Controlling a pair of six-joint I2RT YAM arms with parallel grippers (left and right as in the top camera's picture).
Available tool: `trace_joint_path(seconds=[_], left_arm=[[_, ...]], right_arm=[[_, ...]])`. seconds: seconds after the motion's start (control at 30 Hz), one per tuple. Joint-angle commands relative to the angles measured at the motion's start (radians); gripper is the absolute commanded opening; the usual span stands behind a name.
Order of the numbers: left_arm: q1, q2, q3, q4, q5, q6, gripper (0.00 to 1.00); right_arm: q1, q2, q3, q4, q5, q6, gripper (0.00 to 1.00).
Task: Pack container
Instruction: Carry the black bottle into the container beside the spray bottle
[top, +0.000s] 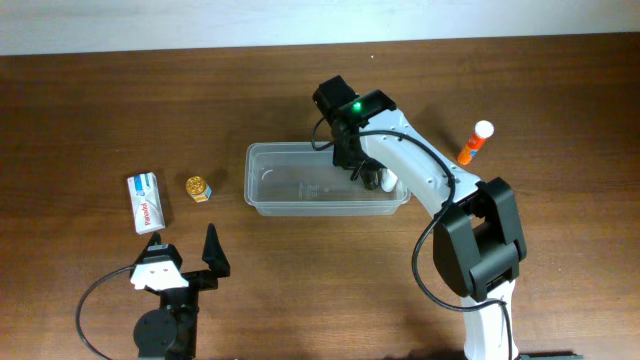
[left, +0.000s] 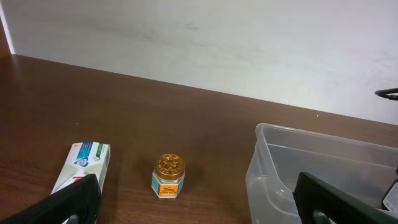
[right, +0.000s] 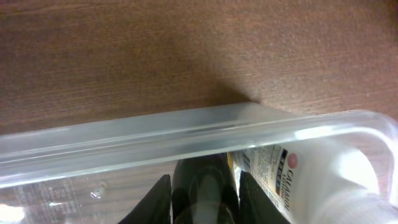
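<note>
The clear container (top: 300, 180) lies mid-table. My right gripper (top: 371, 177) reaches down into its right end. In the right wrist view its two fingers (right: 205, 202) press on either side of a dark bottle (right: 202, 186), just inside the container's rim (right: 155, 140). A white calamine bottle (right: 311, 180) lies in the container next to it and also shows in the overhead view (top: 393, 183). My left gripper (top: 185, 252) is open and empty near the front left. It faces a small gold-lidded jar (left: 168, 176) and the container's left end (left: 267, 162).
A white Panadol box (top: 146, 201) and the gold-lidded jar (top: 198, 187) lie on the table left of the container. The box also shows in the left wrist view (left: 84, 165). An orange and white tube (top: 476, 142) lies to the container's right, behind the right arm.
</note>
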Motion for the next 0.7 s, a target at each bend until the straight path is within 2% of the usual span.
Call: trace_joint_path(seconds=[0.0,0.23,0.67], left_arm=[[0.006,-0.009,-0.001,-0.005,0.007,0.02,0.99],[0.006,-0.009,-0.001,-0.005,0.007,0.02,0.99],[0.006,-0.009,-0.001,-0.005,0.007,0.02,0.99]], right_arm=[[-0.003,0.003,-0.011,0.008,0.02,0.015,0.3],[-0.011,0.003,-0.01,0.004,0.018,0.015,0.38],[-0.035,-0.003,0.06,-0.066,0.02,0.009,0.42]])
